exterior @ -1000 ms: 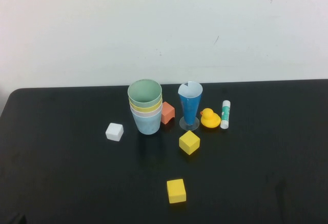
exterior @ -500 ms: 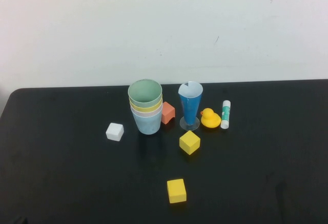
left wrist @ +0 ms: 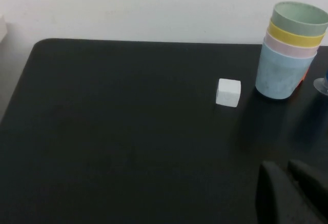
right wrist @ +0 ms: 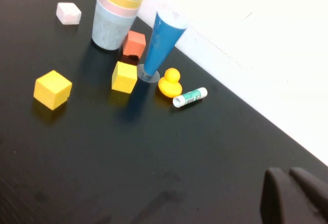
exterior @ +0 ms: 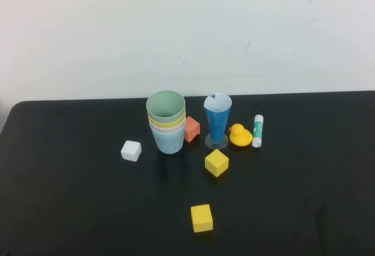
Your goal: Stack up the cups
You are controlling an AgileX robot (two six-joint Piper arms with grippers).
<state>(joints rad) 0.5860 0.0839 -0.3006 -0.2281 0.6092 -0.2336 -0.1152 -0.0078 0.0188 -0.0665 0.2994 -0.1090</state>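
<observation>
The four cups stand nested in one upright stack at the back middle of the black table (exterior: 70, 197): light blue (exterior: 170, 142) at the bottom, then pink (exterior: 167, 129), yellow (exterior: 167, 120) and green (exterior: 166, 105) on top. The stack also shows in the left wrist view (left wrist: 279, 75) and the right wrist view (right wrist: 108, 29). Neither gripper shows in the high view. My left gripper (left wrist: 289, 178) is shut and empty, high over the table, well short of the stack. My right gripper (right wrist: 289, 178) is shut and empty, far from the stack on the right side.
A dark-blue cone glass (exterior: 217, 124) stands right of the stack, with an orange block (exterior: 191, 129) between them. A yellow duck (exterior: 239, 135) and a glue stick (exterior: 258, 130) lie further right. A white cube (exterior: 130, 150) and two yellow cubes (exterior: 216, 163) (exterior: 201, 218) lie nearer.
</observation>
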